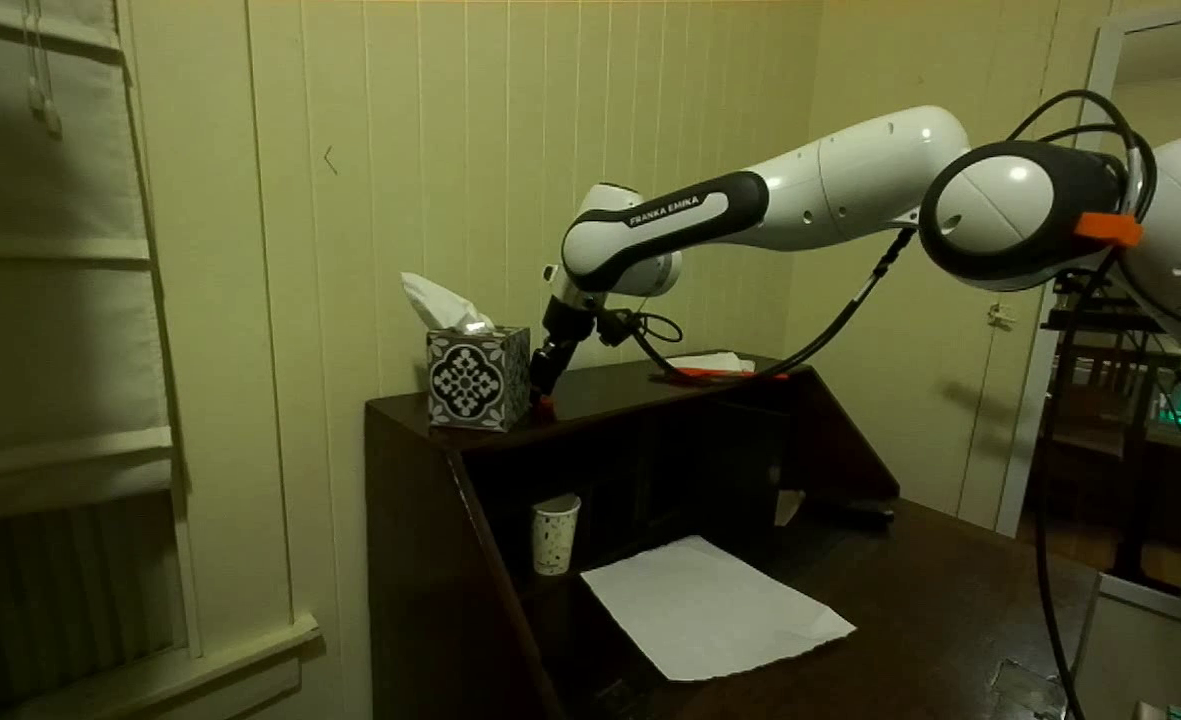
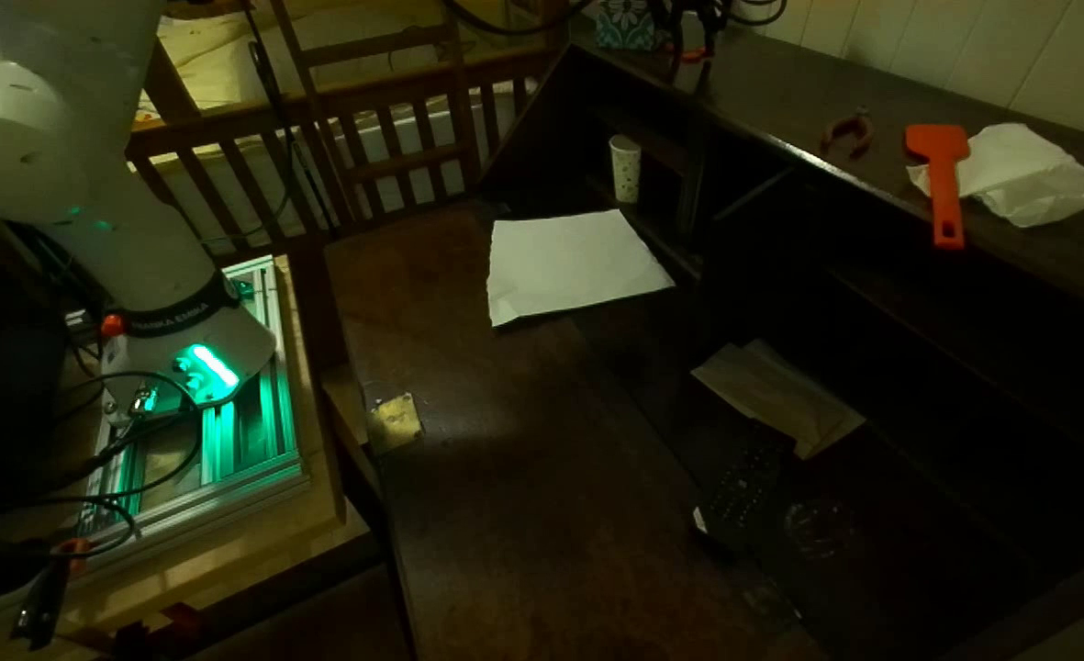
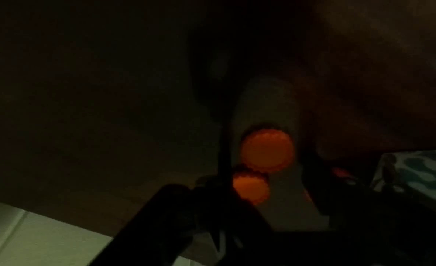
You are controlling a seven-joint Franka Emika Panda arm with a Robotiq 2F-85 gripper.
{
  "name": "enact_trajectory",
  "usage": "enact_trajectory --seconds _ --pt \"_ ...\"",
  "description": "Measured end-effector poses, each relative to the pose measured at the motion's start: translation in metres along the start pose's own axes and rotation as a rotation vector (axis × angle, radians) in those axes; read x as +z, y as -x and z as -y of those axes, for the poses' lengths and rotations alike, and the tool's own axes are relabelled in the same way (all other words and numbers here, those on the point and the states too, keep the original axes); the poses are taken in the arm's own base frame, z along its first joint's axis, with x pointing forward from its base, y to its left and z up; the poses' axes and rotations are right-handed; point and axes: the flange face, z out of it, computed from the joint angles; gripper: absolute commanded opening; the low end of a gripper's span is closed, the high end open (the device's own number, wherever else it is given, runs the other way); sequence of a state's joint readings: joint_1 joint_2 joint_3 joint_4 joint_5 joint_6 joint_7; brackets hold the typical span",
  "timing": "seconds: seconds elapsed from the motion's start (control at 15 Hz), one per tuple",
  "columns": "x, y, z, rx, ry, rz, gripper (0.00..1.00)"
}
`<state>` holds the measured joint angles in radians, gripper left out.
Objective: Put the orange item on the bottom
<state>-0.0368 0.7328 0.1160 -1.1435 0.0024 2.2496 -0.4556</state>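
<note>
Surface (image 1: 615,385), upper level: box (image 1: 466,380) at one end. Spatula (image 2: 944,179) shows whole in an exterior view. Jaws spread, just beside box, orange item (image 3: 267,149) between; wrist view gives scalloped edge, exterior views just red sliver.

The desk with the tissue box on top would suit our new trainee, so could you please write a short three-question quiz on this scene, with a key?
1. Multiple choice: which of these stands right beside the gripper?
A) the white cup
B) the tissue box
C) the paper sheet

2. Open: in the wrist view, what outline does the orange item show?

3. True or false: the orange item is up at the narrow upper shelf, not on the broad lower level.

Key: 1. B. 2. Round, with a notched edge. 3. True.
</note>
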Motion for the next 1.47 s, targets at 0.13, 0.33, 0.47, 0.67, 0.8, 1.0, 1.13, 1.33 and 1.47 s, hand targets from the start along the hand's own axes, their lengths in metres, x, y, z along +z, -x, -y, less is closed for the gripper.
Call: enact_trajectory --seconds 0.13,0.33,0.47,0.67,0.8,1.0,1.13,1.33,1.47 --pt "-0.001 0.0 0.0 0.004 -0.001 -0.001 0.21" --pt "-0.002 0.001 -0.003 0.019 -0.002 0.004 0.09" --pt "-0.003 0.002 -0.005 0.034 -0.003 0.013 0.09" --pt "-0.005 0.004 -0.006 0.058 -0.01 0.03 0.09" --pt "-0.01 0.004 -0.001 0.07 -0.026 0.051 0.09" --pt "-0.03 -0.001 0.012 0.069 -0.056 0.05 0.09" --pt "-0.05 -0.001 0.019 0.072 -0.048 0.038 0.09" --pt "-0.09 0.009 0.013 0.164 0.011 -0.017 0.09" --pt "-0.118 0.024 -0.002 0.257 0.06 -0.062 0.09"
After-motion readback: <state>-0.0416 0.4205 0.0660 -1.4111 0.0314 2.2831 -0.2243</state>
